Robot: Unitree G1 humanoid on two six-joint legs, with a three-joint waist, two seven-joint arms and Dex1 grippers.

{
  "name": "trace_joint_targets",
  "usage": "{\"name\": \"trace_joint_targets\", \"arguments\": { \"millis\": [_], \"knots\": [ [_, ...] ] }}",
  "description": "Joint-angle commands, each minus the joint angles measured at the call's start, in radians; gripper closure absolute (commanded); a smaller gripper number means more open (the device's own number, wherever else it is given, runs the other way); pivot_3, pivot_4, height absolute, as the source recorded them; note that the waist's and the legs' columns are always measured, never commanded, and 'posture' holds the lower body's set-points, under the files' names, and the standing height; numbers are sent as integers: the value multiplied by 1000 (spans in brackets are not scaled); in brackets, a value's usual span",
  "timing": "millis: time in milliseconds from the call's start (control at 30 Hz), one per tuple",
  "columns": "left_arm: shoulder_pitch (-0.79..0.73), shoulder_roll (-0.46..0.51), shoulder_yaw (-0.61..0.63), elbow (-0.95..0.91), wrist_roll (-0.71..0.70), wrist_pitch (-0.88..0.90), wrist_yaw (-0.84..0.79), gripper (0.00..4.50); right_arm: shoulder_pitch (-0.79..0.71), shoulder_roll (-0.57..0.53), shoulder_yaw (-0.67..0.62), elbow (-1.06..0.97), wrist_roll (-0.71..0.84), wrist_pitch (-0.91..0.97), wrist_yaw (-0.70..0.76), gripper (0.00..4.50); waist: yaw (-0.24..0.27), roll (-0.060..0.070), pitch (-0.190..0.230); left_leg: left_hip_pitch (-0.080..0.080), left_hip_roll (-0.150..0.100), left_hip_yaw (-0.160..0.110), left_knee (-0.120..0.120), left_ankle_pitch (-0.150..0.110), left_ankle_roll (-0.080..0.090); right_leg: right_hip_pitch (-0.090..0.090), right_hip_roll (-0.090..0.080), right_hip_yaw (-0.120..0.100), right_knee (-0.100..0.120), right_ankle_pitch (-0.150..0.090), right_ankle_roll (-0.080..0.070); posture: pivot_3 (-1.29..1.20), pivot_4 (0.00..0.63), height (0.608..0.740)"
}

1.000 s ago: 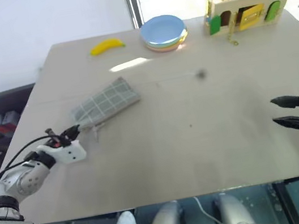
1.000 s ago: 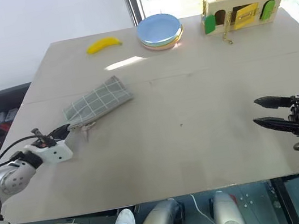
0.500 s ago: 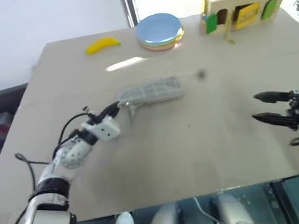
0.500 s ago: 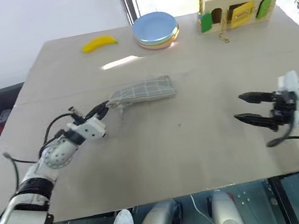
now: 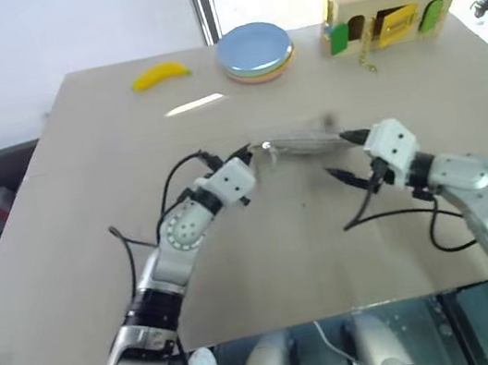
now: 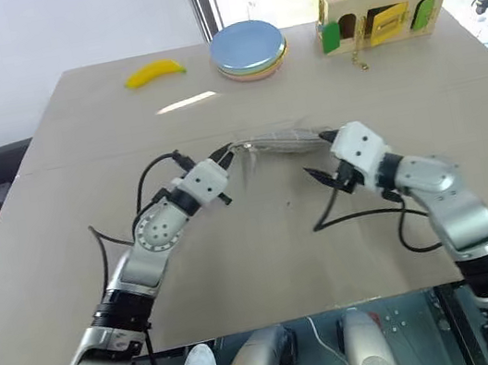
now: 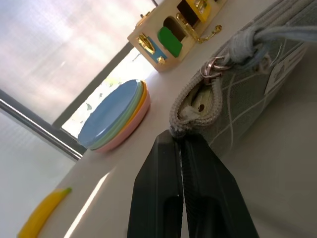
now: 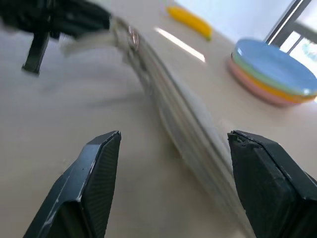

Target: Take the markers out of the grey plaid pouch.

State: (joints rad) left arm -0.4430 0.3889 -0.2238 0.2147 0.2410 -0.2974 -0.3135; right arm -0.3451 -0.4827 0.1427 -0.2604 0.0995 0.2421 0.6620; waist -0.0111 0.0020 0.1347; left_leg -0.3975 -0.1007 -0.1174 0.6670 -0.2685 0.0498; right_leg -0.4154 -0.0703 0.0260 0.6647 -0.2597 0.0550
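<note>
Left gripper point(image 7: 182, 144) pinching grey plaid pouch point(image 5: 303, 142) end | right gripper point(image 5: 343, 156) wide, beside pouch

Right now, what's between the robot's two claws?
The grey plaid pouch lies between them in the eye views: the left gripper pinches its end shut, and the open right gripper is at the other end.

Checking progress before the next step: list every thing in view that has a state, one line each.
grey plaid pouch: pulled up off the table by one end, zip partly open at that end, no markers out.
left gripper: jaws shut on the pouch's end by the zip.
right gripper: jaws open, straddling the pouch's far end, not gripping.
plates: stacked.
wooden latch box: upright, little yellow door open.
banana: lying flat.
</note>
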Motion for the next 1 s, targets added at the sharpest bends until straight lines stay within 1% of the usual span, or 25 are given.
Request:
{"name": "trace_joint_targets", "arguments": {
  "millis": [33, 200, 267, 433, 533, 600, 633, 700, 733, 800, 833, 867, 1000],
  "knots": [
    [-6, -19, -8, -50, 10, 19, -7, 4447, -28, 29, 38, -11, -59, -52, -43, 948, 0, 0, 0, 0, 0, 0, 0, 0, 0, 0, 0, 0, 0, 0, 0, 0, 150, 740],
    [-12, -41, -17, -60, 15, 20, -19, 4447, -92, 46, 109, 88, -190, -101, -88, 948, -1, 0, 0, 0, 0, 0, 0, 0, 0, 0, 0, -3, 0, 0, 0, 0, 150, 740],
    [-10, -41, -23, -67, 20, 8, -26, 4447, -122, 33, 127, 139, -252, -124, -104, 948, -1, 0, 0, 0, 0, 0, 0, 0, 0, 0, 0, -3, 0, 0, 0, 0, 150, 740],
    [2, -27, -43, -94, 39, -34, -51, 4447, -167, -17, 164, 235, -316, -179, -52, 948, -1, 0, 0, 0, -1, 0, 0, 0, 0, 0, 0, -4, -1, 0, 0, 0, 150, 740],
    [14, -22, -45, -106, 43, -49, -60, 4500, -179, -29, 178, 260, -313, -208, -8, 1797, -2, 0, 0, 0, 0, 0, 0, 0, 0, 0, 0, -4, -1, 0, 0, 0, 150, 740],
    [15, -17, -37, -104, 46, -57, -55, 4500, -180, -23, 176, 266, -311, -216, 4, 2840, -3, 0, 0, 0, 0, 0, 0, 0, 0, 0, 0, -3, 0, 0, 0, 0, 150, 740],
    [14, -15, -34, -102, 46, -62, -53, 4500, -181, -20, 173, 268, -313, -218, 5, 3189, -3, 0, 0, 0, 0, 0, 0, 0, 0, 0, 0, -3, 0, 0, 0, 0, 150, 740],
    [5, 7, -30, -107, 103, -79, -17, 4500, -179, -15, 170, 270, -316, -223, 7, 4174, -3, 0, 0, 0, 0, 0, 0, 0, 0, 0, 0, -3, 0, 0, 0, 0, 150, 740],
    [1, 15, -30, -108, 124, -89, -4, 3862, -179, -13, 169, 271, -317, -226, 7, 4486, -3, 0, 0, 0, 0, 0, 0, 0, 0, 0, 0, -3, 0, 0, 0, 0, 150, 740],
    [-7, 22, -31, -87, 120, -121, -2, 3521, -176, -13, 165, 275, -318, -234, 8, 4500, -2, 0, 0, 0, 0, 0, 0, 0, 0, 0, 0, -3, 0, 0, 0, 0, 150, 740],
    [-11, 20, -29, -72, 103, -134, -8, 2926, -175, -15, 162, 273, -316, -237, 12, 4500, -2, 0, 0, 0, 0, 0, 0, 0, 0, 0, 0, -3, 0, 0, 0, 0, 150, 740],
    [-17, 24, -30, -55, 93, -147, -17, 2572, -174, -19, 158, 269, -314, -242, 14, 4500, -1, 0, 0, 0, 0, 0, 0, 0, 0, 0, 0, -3, 0, 0, 0, 0, 150, 740],
    [-47, 46, -35, 30, 90, -241, -22, 2572, -174, -33, 147, 268, -303, -276, 31, 4500, -1, 0, 0, 0, 0, 0, 0, 0, 0, 0, 0, -3, 0, 0, 0, 0, 150, 740]
  ]
}}
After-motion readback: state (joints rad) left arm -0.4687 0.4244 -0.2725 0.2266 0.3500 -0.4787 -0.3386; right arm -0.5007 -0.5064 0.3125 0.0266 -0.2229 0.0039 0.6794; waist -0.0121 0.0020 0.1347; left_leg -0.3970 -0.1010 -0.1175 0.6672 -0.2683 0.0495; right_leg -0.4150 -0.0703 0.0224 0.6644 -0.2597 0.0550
